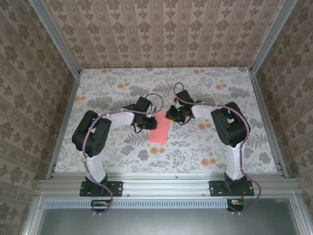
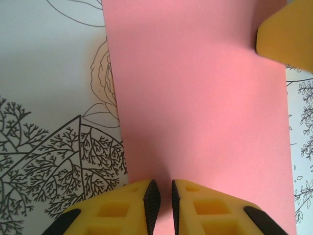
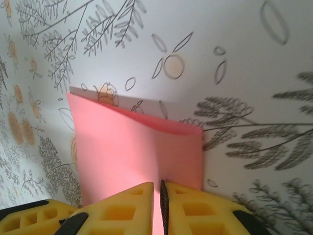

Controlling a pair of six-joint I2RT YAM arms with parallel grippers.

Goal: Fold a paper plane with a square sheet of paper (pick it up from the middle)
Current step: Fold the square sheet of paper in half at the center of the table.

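Two grips — left hand (image 2: 165,190) and right hand (image 3: 160,190) each barely ajar, tight on the pink sheet (image 1: 160,129).

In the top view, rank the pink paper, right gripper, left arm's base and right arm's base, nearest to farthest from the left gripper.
From the left gripper:
1. pink paper, right at its tip.
2. right gripper, across the paper.
3. left arm's base, near edge, left.
4. right arm's base, near edge, right.
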